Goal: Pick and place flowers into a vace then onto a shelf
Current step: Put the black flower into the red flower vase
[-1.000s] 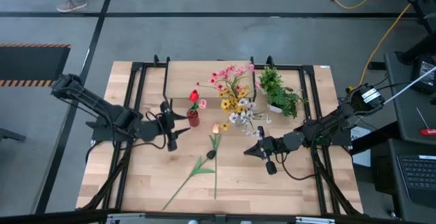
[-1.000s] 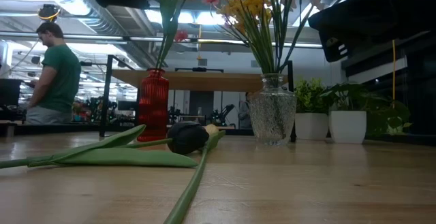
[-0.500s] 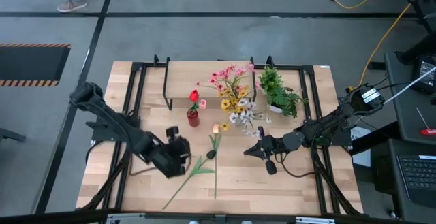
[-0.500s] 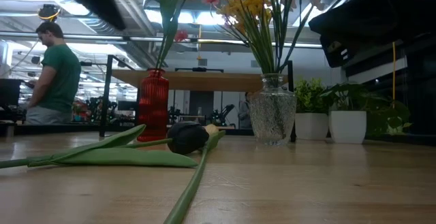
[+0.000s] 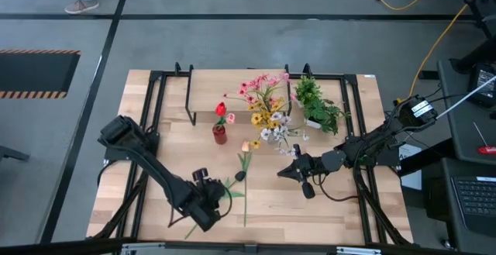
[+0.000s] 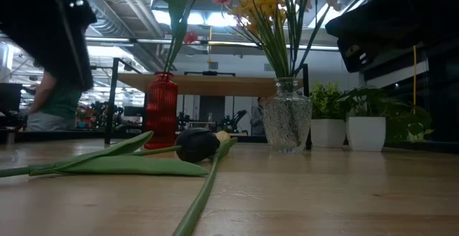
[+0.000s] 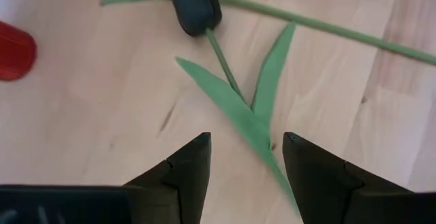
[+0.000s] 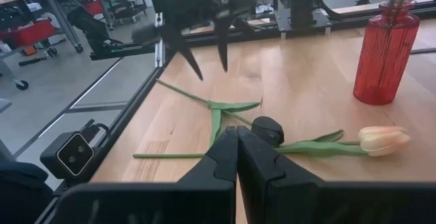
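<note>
Left gripper [image 7: 245,152]: I've got it low over the near part of the worktop [image 5: 325,208], fingers [image 7: 187,166] apart, nothing between them; a green stem and leaf [image 7: 235,105] run right into the gap.
Dark tulip [image 7: 196,5]: lying flat ahead of the left fingertips, its stem leading back toward them; my call is this is the one to take, low on the stem.
Peach tulip [image 8: 383,140]: also flat on the worktop, just beyond the right fingers, its stem crossing the dark bloom's.
Right gripper [image 8: 238,157]: parked above the worktop, fingers pressed together, holding nothing.
Red vase [image 5: 220,133]: upright, already carrying a red bloom [image 5: 220,108]; well beyond the left fingertips.
Glass vase [image 6: 286,125]: full bunch of pink, yellow and white flowers [image 5: 266,104] standing in it.
Shelf [image 5: 213,92]: behind the vases; I see neither vase on it.
Progress: partway, I'd say. Two loose tulips left to vase, then the shelf move.
</note>
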You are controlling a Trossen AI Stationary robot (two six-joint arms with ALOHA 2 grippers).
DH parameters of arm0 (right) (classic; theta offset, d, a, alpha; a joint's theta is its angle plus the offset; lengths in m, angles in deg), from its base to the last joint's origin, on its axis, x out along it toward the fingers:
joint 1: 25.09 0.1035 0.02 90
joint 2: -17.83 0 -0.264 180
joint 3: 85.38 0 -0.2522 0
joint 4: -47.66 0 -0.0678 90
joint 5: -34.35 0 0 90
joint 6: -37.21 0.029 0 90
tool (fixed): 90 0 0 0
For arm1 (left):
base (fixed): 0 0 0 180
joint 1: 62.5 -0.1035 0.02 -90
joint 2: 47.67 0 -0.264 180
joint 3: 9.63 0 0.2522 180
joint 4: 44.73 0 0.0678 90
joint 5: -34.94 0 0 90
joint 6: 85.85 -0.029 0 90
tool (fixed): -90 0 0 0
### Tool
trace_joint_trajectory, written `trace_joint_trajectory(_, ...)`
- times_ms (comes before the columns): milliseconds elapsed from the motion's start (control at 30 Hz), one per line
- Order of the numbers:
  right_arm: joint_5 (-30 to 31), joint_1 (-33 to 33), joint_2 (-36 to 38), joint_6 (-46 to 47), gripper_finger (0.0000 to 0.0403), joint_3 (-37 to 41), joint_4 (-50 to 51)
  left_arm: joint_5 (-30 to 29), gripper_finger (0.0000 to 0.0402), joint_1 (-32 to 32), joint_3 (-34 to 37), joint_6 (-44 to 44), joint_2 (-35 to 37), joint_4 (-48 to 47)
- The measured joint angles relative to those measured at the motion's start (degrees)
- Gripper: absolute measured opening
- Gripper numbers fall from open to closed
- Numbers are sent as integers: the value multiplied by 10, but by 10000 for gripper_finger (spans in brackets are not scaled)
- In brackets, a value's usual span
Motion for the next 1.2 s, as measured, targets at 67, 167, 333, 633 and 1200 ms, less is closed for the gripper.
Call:
trace_joint_trajectory(67,0,0,0,0,7,0,0,1,176,0,-2,7,-17,7)
trace_joint_trajectory(167,0,0,0,1,7,0,0,19,176,-3,-2,15,-32,20)
trace_joint_trajectory(333,0,0,0,11,7,0,0,29,176,-6,-2,15,-47,31)
trace_joint_trajectory(633,0,13,0,15,7,0,1,60,176,-12,0,21,-74,45)
trace_joint_trajectory(1200,0,19,0,18,7,0,4,138,74,-44,-1,-40,-105,69)
